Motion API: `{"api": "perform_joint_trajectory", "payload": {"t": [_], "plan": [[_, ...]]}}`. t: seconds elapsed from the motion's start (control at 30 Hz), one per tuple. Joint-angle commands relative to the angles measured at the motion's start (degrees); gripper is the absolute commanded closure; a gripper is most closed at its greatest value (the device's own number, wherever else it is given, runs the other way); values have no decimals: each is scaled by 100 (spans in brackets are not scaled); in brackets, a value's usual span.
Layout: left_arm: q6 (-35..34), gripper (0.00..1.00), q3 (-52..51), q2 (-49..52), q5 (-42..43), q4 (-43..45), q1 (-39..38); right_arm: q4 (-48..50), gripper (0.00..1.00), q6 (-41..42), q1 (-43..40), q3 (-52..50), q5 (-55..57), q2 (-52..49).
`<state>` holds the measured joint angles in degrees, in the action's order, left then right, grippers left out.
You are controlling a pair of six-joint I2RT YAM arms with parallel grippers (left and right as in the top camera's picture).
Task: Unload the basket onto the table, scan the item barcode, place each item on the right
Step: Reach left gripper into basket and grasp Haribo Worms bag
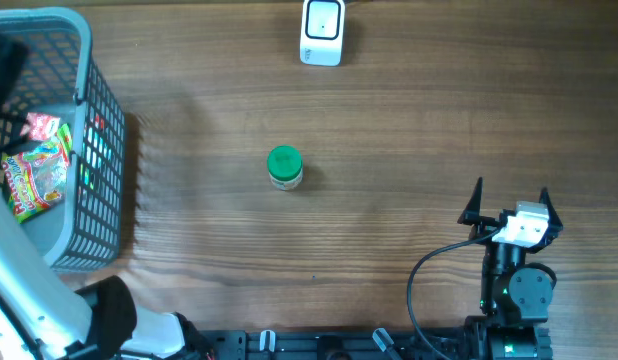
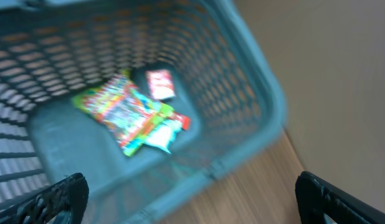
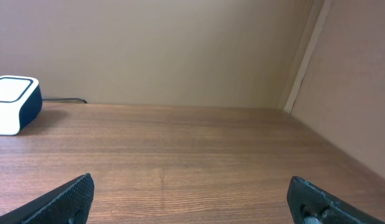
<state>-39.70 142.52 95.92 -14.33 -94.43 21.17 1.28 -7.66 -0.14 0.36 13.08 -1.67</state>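
A small jar with a green lid (image 1: 284, 166) stands upright in the middle of the table. The white barcode scanner (image 1: 322, 31) sits at the far edge, and also shows as the white scanner (image 3: 15, 96) at the left of the right wrist view. In the grey-blue basket (image 1: 101, 150) lie a colourful snack packet (image 2: 127, 115) and a small red-and-white packet (image 2: 160, 84). My left gripper (image 2: 195, 202) hangs open above the basket's near wall, holding nothing. My right gripper (image 1: 511, 195) rests open at the lower right, far from the jar, with bare wood between its fingers (image 3: 68, 199).
The basket rim (image 2: 267, 93) stands high at the table's left edge. A wall rises behind the table and a side panel (image 3: 361, 93) closes off the right. A black cable (image 1: 429, 275) loops beside the right arm's base.
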Motion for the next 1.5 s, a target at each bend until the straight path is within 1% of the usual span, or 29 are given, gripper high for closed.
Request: {"api": "perform_joint_trajectory", "payload": {"t": [0.0, 0.07, 0.17, 0.27, 0.33, 0.47, 0.57, 0.63, 0.87, 1.03, 1.2, 1.23, 1.27, 1.3, 1.33, 1.37, 1.4, 1.47], "plan": [[-131, 0, -94, 168, -74, -146, 678, 20, 0, -55, 28, -7, -70, -26], [-227, 0, -297, 225, -28, -170, 909, 20, 0, -52, 28, -7, -70, -26], [-844, 0, -844, 356, -31, -199, 1167, 20, 0, -50, 28, -7, -70, -28], [-1532, 0, -1510, 522, -28, -2, 1325, 20, 0, -52, 28, -7, -70, -28], [-1818, 0, -1982, 610, -22, 278, 1388, 20, 0, -55, 28, -7, -70, -28], [-2299, 0, -3187, 745, 190, 1189, 1519, 20, 0, -52, 28, -7, -70, -26], [-2533, 0, -3888, 804, 350, 1856, 1611, 20, 0, -52, 28, -7, -70, -26], [-2533, 0, -4492, 844, 378, 2581, 1661, 20, 0, -52, 28, -7, -70, -26], [-2575, 0, -5681, 970, 378, 4306, 1698, 20, 0, -52, 28, -7, -70, -28], [-2575, 0, -6092, 1392, 374, 4964, 1700, 20, 0, -52, 28, -7, -70, -26], [-2573, 0, -6094, 2009, 380, 5213, 1755, 20, 0, -52, 28, -7, -70, -28], [-2570, 2, -6094, 2124, 380, 5224, 1757, 20, 0, -52, 28, -7, -70, -28], [-2529, 23, -6094, 2256, 382, 5206, 1757, 20, 0, -52, 28, -7, -70, -28], [-2485, 50, -6094, 2361, 387, 5123, 1757, 20, 0, -52, 28, -7, -70, -28], [-2485, 72, -6094, 2398, 385, 5049, 1757, 20, 1, -52, 28, -7, -70, -28], [-2485, 89, -6094, 2406, 402, 4933, 1759, 20, 0, -52, 28, -7, -70, -26], [-2485, 96, -6089, 2391, 407, 4872, 1759, 20, 0, -52, 28, -7, -70, -26], [-2350, 96, -6052, 2238, 446, 4813, 1764, 20, 0, -52, 28, -7, -70, -28]]}}
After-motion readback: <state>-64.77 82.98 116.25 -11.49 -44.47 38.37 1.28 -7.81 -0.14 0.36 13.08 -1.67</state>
